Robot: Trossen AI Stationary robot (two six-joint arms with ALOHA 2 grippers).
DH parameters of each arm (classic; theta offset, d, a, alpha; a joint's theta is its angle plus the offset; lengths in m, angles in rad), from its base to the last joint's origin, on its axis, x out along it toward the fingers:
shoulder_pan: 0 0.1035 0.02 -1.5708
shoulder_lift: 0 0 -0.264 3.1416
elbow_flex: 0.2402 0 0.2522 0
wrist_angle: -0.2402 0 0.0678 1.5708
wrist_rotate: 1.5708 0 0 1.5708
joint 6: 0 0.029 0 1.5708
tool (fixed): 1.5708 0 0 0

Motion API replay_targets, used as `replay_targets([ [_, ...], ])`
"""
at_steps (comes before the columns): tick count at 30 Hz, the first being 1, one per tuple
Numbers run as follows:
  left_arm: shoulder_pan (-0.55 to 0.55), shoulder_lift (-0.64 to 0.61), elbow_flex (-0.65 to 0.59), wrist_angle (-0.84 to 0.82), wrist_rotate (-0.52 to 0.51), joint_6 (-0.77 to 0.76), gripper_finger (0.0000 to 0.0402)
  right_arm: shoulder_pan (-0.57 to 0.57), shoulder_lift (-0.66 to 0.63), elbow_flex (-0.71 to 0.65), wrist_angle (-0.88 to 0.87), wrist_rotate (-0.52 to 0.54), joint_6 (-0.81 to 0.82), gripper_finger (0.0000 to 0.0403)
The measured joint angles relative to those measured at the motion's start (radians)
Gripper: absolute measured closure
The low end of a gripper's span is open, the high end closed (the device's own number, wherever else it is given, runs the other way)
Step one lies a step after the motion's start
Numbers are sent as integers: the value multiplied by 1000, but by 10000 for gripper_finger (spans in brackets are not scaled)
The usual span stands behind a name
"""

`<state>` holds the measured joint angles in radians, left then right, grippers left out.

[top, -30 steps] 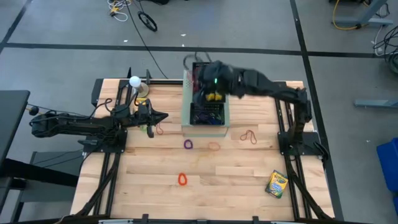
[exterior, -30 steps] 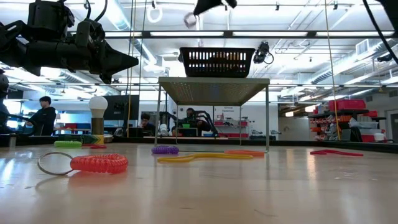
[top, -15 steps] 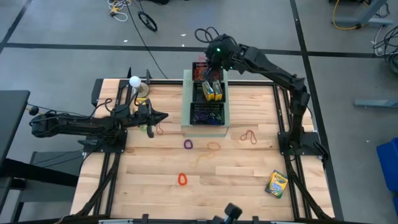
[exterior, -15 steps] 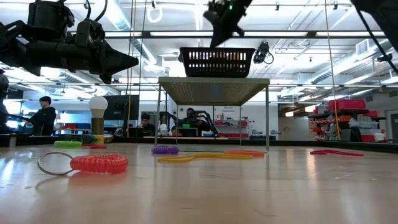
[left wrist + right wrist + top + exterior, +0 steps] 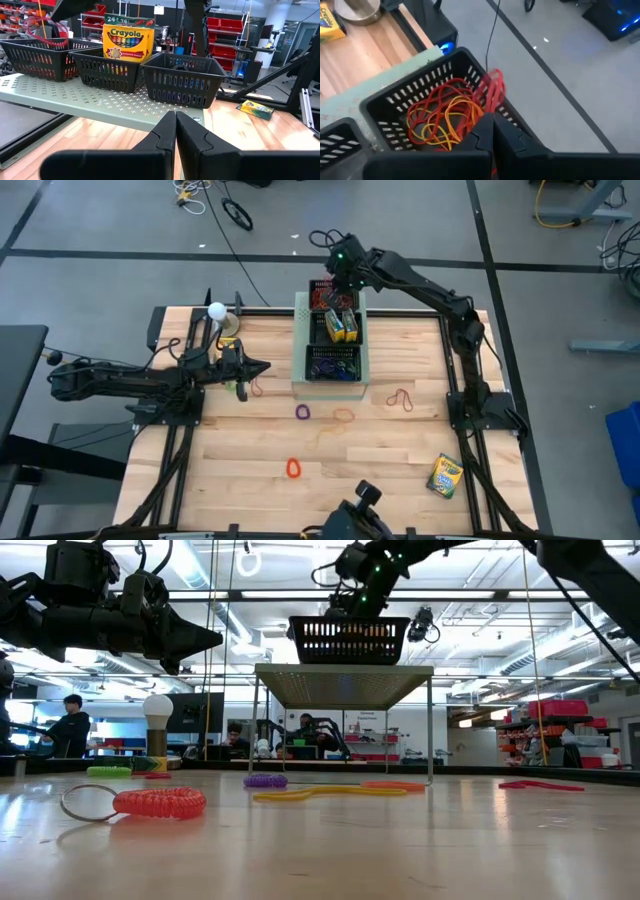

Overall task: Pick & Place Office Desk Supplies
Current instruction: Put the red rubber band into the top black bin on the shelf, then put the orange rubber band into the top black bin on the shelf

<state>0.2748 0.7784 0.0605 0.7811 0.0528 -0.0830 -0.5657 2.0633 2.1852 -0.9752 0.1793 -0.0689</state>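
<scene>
Right gripper (image 5: 492, 131), fingers pinched shut, hung over the far mesh tray (image 5: 395, 97) of red/orange rubber bands (image 5: 445, 117), 12 o'clock. Left gripper (image 5: 176, 131) sat closed at 9.

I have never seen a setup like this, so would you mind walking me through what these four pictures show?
Two robot arms work at a wooden table. One camera looks straight down, one sits at table height, and one rides on each wrist. The right gripper, fingers closed, hangs over the far black mesh tray, which holds red and orange rubber bands; one red band drapes over its rim. The middle tray holds two crayon boxes. The left gripper, also closed and empty, waits at the table's left. Loose bands and two more crayon boxes lie on the table.
</scene>
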Motion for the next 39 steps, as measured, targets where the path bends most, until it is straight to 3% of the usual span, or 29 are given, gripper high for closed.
replay_targets([
  [10,0,0,0,0,0,0,381,-4,13,0,-3,-21,-3,377],
  [25,0,0,0,0,0,0,381,20,-7,0,-7,-19,1,277],
  [29,0,0,0,0,0,0,381,59,-69,0,-57,34,-25,298],
  [35,0,0,0,0,0,0,381,161,-144,0,-207,50,-44,389],
  [39,0,0,0,0,0,0,381,251,-162,0,-265,67,-35,390],
])
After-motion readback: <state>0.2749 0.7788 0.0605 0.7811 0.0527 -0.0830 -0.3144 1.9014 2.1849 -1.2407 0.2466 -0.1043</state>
